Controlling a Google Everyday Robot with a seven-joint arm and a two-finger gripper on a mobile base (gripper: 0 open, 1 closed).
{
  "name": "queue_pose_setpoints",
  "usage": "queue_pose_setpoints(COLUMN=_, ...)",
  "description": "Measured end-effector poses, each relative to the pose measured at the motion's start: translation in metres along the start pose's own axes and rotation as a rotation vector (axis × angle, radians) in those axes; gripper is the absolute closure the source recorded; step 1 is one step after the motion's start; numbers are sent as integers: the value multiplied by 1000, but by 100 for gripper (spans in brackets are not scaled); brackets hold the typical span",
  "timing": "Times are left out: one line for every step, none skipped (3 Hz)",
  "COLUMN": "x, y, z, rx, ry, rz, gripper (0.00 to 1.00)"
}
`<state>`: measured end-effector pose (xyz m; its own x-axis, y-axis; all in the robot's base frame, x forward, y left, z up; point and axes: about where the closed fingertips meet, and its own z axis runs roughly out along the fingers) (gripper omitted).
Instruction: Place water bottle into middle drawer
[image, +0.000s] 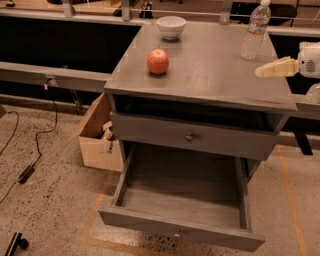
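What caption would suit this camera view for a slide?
Robot gripper hovers at the right edge, near the water bottle on the grey cabinet; the middle drawer stands open.
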<state>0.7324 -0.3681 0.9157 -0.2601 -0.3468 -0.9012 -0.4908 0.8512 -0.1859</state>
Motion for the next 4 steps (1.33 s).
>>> queue_pose_setpoints(x=-10, y=-37, z=20, rx=68, ry=-110, rz=97, gripper=0)
queue_pose_setpoints(x=-10, y=-37, z=21, rx=68, ry=-110, rz=97, gripper=0)
queue_pose_setpoints(x=-11, y=-42, z=39, rx=102, ry=-144, rz=67, gripper=0)
queue_pose_setpoints(x=-14, y=-46, z=63, rx=119, ry=-179, rz=45, gripper=0)
